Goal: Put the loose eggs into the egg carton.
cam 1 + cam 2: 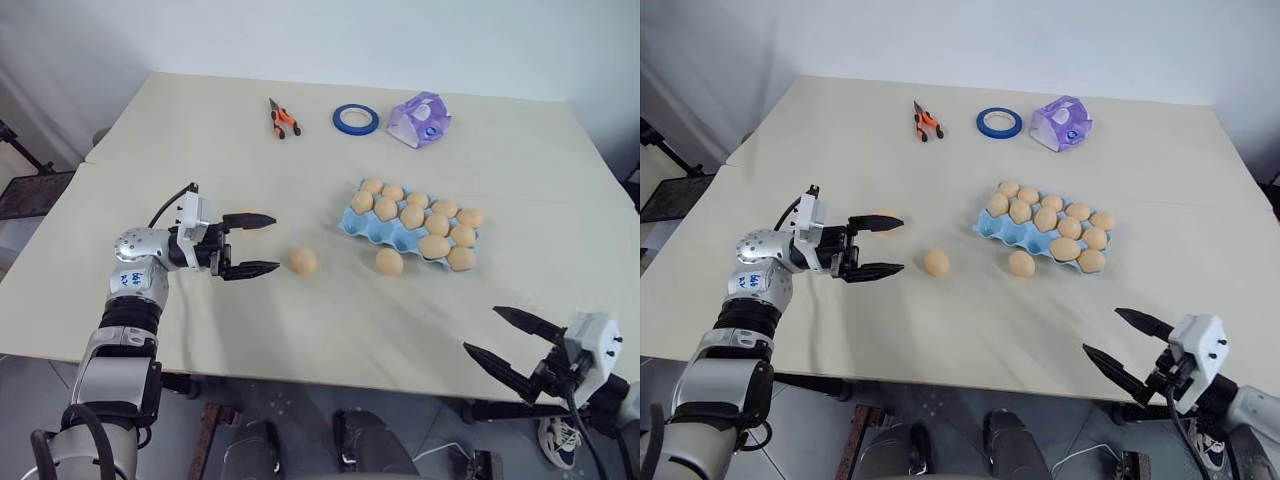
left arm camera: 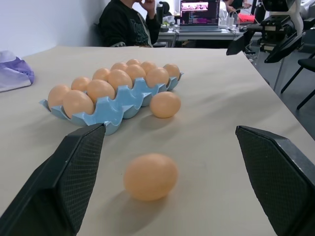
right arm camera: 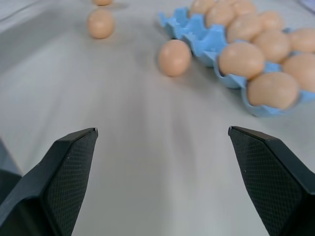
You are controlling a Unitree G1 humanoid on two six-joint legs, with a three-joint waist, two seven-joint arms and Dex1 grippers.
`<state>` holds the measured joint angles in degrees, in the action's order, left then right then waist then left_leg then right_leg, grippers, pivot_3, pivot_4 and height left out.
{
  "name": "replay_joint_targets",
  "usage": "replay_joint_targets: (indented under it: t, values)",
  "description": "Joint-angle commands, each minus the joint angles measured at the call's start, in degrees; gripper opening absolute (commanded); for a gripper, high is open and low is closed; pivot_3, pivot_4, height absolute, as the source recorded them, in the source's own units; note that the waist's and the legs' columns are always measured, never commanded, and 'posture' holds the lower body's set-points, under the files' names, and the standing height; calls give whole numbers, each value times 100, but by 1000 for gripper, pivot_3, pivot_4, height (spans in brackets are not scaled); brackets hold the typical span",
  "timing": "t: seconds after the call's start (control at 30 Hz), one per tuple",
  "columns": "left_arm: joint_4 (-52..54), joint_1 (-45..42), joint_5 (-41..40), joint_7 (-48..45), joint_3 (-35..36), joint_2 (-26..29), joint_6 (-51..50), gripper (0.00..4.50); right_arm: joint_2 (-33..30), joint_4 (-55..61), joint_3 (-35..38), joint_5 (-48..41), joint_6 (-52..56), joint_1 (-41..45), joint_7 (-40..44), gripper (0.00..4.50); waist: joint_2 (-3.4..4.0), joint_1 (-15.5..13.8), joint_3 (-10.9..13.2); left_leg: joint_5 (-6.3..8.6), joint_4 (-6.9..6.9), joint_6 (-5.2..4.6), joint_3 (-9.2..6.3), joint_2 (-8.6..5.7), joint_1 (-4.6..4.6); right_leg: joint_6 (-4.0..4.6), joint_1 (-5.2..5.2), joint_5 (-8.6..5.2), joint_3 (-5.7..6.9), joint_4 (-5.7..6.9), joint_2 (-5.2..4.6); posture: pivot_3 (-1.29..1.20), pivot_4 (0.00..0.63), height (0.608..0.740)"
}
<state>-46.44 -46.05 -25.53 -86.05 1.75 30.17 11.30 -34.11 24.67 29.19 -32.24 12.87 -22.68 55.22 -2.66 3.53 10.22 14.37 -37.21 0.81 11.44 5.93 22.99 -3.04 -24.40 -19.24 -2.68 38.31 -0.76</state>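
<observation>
An office or lab: at the top of the left wrist view, a person [image 2: 129, 22] sits by a laptop [image 2: 199, 14] on a cluttered desk [image 2: 206, 33].

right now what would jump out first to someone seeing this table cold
The light blue egg carton, nearly full of tan eggs, sits right of the table's centre. Three loose eggs lie on the bare table: one against the carton's near edge, another just ahead of the open left gripper, which points level at it, and a third partly hidden behind that gripper's far finger. The right gripper hangs open over the table's near right part.
</observation>
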Motion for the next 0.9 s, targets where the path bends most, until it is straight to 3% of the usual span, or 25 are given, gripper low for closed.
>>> replay_joint_targets:
  t: [0.03, 0.27, 0.5, 0.9]
  values:
    - [-33, -164, 18, -456, 133, 62, 80, 4500, 71, 300, -77, -49, 78, 276, -490, 4452, 0, 3, 0, 3, 0, -5, -1, 2, -1, 5, 0, 4, 2, -1, 0, 0, 150, 740]
    - [-74, -220, 33, -429, 152, 26, 104, 4500, 221, 844, -1543, 569, 1589, 1355, -2230, 4452, 0, 57, 0, -8, 3, 15, -12, 12, -2, 29, -5, 14, 9, 5, 3, 0, 150, 740]
    - [-20, -187, 33, -367, 175, -5, 113, 4500, 867, 52, -2821, 1458, 1752, 2557, -3071, 4452, -3, 109, -2, -22, 10, 9, -14, 12, 12, 28, -16, 14, 13, 4, 8, 0, 150, 740]
    - [271, 32, -12, -265, 268, 63, 35, 4500, 1416, -1243, -3344, 2113, 1393, 3389, -3358, 4452, -2, 133, -2, -14, 6, 27, 2, 15, 19, 9, -23, -2, 8, 5, 15, 0, 150, 740]
